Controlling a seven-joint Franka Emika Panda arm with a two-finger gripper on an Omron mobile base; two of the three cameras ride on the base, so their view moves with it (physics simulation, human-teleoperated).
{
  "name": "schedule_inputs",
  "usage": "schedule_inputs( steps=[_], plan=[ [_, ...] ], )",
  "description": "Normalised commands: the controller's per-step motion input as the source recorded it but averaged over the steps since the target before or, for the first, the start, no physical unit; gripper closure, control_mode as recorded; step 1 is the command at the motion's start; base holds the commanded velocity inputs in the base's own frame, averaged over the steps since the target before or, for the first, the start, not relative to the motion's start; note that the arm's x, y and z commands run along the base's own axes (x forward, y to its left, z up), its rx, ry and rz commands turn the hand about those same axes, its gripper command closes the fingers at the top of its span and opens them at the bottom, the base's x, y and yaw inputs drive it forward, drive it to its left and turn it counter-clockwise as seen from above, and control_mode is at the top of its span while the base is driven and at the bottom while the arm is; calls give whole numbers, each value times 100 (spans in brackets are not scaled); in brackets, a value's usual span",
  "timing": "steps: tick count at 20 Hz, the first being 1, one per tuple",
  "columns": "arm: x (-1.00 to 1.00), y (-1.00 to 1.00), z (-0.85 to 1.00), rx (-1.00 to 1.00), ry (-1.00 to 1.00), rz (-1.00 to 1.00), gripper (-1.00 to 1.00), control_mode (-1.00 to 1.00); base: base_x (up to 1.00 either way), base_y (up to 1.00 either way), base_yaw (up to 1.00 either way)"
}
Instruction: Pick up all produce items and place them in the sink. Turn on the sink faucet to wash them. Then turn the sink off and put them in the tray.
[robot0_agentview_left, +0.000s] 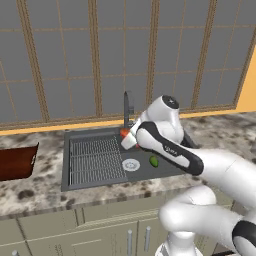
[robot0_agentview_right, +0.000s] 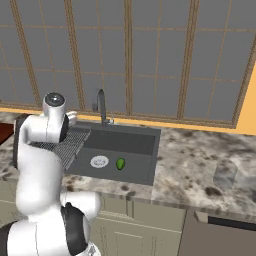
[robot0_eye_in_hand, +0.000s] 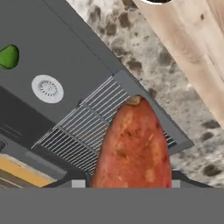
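My gripper (robot0_agentview_left: 128, 138) is shut on the elongated orange-red produce item (robot0_eye_in_hand: 135, 144), which hangs over the back of the sink (robot0_agentview_left: 107, 132) above the ridged wire rack (robot0_eye_in_hand: 87, 127). A bit of its orange end (robot0_agentview_left: 123, 132) shows at the hand, just in front of the sink faucet (robot0_agentview_left: 126, 107), a slim dark spout. The small green produce item (robot0_agentview_left: 154, 161) lies on the sink floor to the right of the white drain (robot0_agentview_left: 131, 164); it also shows in the right base view (robot0_agentview_right: 120, 163) and in the hand view (robot0_eye_in_hand: 8, 57). The reddish-brown tray (robot0_agentview_left: 15, 162) sits on the counter left of the sink.
Speckled stone counter (robot0_agentview_right: 200, 160) surrounds the sink, with a window wall behind it. My own white arm (robot0_agentview_left: 200, 165) crosses the sink's right side. A faint glass-like object (robot0_agentview_right: 227, 175) stands on the counter far right. Cabinet doors (robot0_agentview_left: 100, 230) run below the front edge.
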Motion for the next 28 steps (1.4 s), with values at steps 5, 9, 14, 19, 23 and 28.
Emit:
schedule_inputs(
  steps=[5, 9, 14, 19, 23, 28],
  plan=[
    [56, 100, 13, -4, 13, 31, 100, -100, 0, 0, 0],
    [27, 100, 0, -19, 12, 19, 100, -100, 0, 0, 0],
    [18, 100, 8, -20, 12, 7, 100, -100, 0, 0, 0],
    [19, 97, 3, -20, 2, 3, 100, -100, 0, 0, 0],
    [32, 83, -12, -7, 0, 9, 100, -100, 0, 0, 0],
    [12, 59, -32, -1, 0, 14, 100, -100, 0, 0, 0]
  ],
)
